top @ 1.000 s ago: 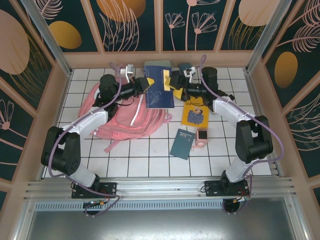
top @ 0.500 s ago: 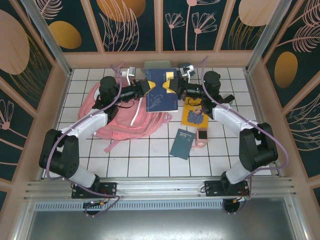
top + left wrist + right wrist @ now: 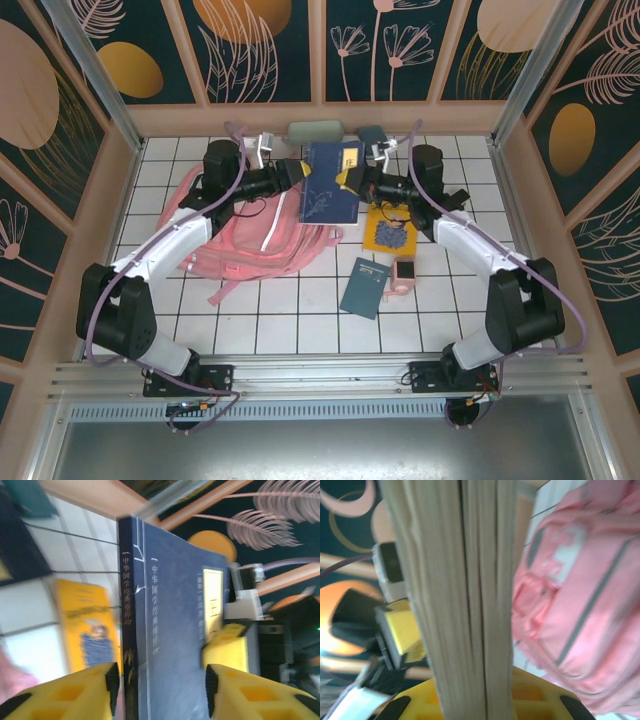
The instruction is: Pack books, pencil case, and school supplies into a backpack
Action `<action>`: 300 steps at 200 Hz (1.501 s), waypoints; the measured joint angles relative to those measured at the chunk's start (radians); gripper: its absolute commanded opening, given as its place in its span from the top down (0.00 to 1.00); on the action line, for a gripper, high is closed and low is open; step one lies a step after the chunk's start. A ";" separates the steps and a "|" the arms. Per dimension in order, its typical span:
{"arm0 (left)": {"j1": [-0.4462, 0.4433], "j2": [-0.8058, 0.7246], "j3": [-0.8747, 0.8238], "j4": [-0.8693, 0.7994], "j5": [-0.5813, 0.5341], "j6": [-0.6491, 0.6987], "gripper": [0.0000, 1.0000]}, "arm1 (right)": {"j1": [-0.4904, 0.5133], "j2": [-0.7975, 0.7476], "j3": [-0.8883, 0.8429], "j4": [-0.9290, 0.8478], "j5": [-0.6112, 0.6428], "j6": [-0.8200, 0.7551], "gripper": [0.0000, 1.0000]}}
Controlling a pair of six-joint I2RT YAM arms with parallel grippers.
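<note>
Two grippers meet at one navy blue book (image 3: 330, 182), which is held up off the white-tiled table (image 3: 280, 320) toward the far wall, at the right-hand edge of the pink backpack (image 3: 250, 235). The right gripper (image 3: 351, 178) has the book. From its wrist, the pale page edges run straight down between its yellow fingers (image 3: 540, 695), which are closed in on it. The left gripper (image 3: 297, 172) stands at the book's other side with its jaws apart. In its own view the spine sits against one finger (image 3: 95, 682), and the other finger is well off the cover. The backpack lies flat on the left half of the table, with its straps trailing toward the near edge. A yellow book (image 3: 390, 232) lies just right of the held one. A dark teal book (image 3: 365, 288) is nearer the arm bases, with the pink cube gadget (image 3: 404, 272) touching its right side. The mint pencil case (image 3: 315, 132) rests against the back wall, behind the raised book.
</note>
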 measured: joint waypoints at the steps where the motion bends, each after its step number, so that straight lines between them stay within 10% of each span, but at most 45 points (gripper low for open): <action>1: 0.000 0.000 0.003 -0.008 -0.005 0.005 0.41 | -0.001 -0.002 0.000 -0.005 0.005 -0.004 1.00; 98: -0.157 0.301 0.268 -0.669 -0.716 0.348 0.34 | -0.097 -0.132 -0.027 -0.451 0.423 -0.256 1.00; 248: -0.214 0.422 0.303 -0.779 -0.855 0.369 0.35 | -0.127 -0.119 -0.078 -0.464 0.418 -0.278 1.00; 300: -0.223 0.451 0.313 -0.786 -0.912 0.362 0.71 | -0.127 -0.117 -0.085 -0.459 0.417 -0.278 1.00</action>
